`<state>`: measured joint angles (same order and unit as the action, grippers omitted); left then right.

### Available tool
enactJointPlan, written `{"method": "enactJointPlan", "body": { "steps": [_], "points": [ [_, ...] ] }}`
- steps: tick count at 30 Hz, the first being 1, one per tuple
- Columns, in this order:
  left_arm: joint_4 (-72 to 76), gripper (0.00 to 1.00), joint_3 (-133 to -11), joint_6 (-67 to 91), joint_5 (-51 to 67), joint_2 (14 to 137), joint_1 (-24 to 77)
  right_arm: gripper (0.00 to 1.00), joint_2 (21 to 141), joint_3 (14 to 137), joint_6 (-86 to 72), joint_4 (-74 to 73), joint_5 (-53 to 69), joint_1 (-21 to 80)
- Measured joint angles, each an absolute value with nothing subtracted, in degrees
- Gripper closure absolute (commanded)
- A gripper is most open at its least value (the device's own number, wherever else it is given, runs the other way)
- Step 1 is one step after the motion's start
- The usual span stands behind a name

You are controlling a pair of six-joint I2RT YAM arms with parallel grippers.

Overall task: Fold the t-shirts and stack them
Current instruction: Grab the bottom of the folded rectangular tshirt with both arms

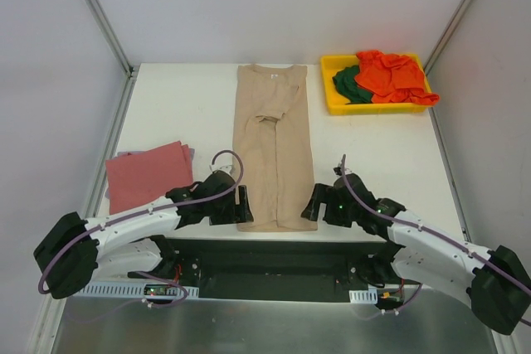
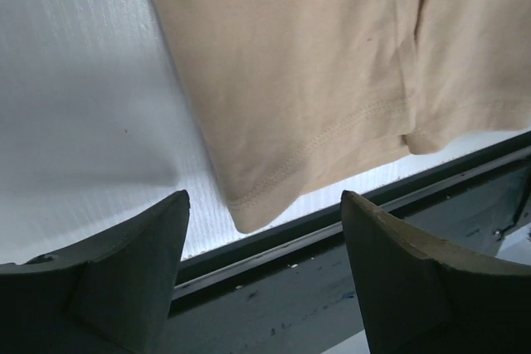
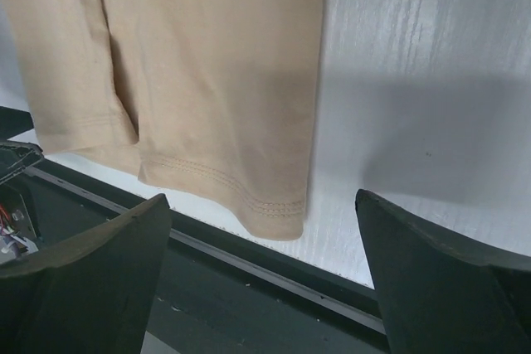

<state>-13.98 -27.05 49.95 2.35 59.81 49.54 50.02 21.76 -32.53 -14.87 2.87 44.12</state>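
Top view: tan t-shirt (image 1: 272, 147) lies mid-table, soft knit, sides folded in to make a long narrow strip, collar at the far end, hem at the near edge. A dusty-red t-shirt (image 1: 149, 176) sits folded flat and square at the left, with a lavender edge (image 1: 192, 153) under it, probably another folded shirt. The yellow bin (image 1: 332, 104), hard plastic, is far right and holds crumpled orange-red t-shirts (image 1: 390, 76) and a dark green t-shirt (image 1: 348, 84). Both arms lie low, elbows out. The left gripper (image 1: 243, 205) and right gripper (image 1: 314, 203) flank the tan hem corners.

Left wrist: left gripper (image 2: 264, 205) has dark wedge fingers (image 2: 141, 271) spread wide, holding nothing. The stitched corner of the tan t-shirt (image 2: 315, 64) lies between them on the ribbed white table (image 2: 83, 80).

Right wrist: right gripper (image 3: 261, 201) is spread wide, holding nothing. The double-stitched corner of the tan t-shirt (image 3: 207, 64) lies flat just ahead, at the edge of the table (image 3: 415, 80).
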Motion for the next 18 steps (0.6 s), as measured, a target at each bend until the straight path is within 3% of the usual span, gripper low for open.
{"method": "enactJointPlan", "body": {
  "steps": [4, 6, 12, 15, 18],
  "points": [
    [-13.80, 0.50, -27.05, 50.33, 2.42, 62.85, 49.54, 0.11, 52.64, 21.61, -33.47, -14.33, 4.43, 44.10],
    [-13.82, 0.53, -27.05, 50.28, 2.46, 63.70, 49.56, 0.14, 53.65, 21.52, -33.91, -13.87, 5.39, 44.10],
    [-13.26, 0.79, -26.55, 50.54, 2.37, 64.79, 49.56, 0.27, 55.90, 21.52, -35.03, -11.70, 7.55, 44.10],
    [-12.69, 0.99, -26.50, 50.68, 2.39, 66.08, 49.56, 0.36, 56.90, 21.50, -35.59, -11.09, 8.47, 44.10],
    [-12.16, 1.00, -26.50, 50.68, 2.46, 66.61, 49.54, 0.53, 57.60, 21.34, -36.07, -11.20, 9.17, 44.10]
  ]
}}
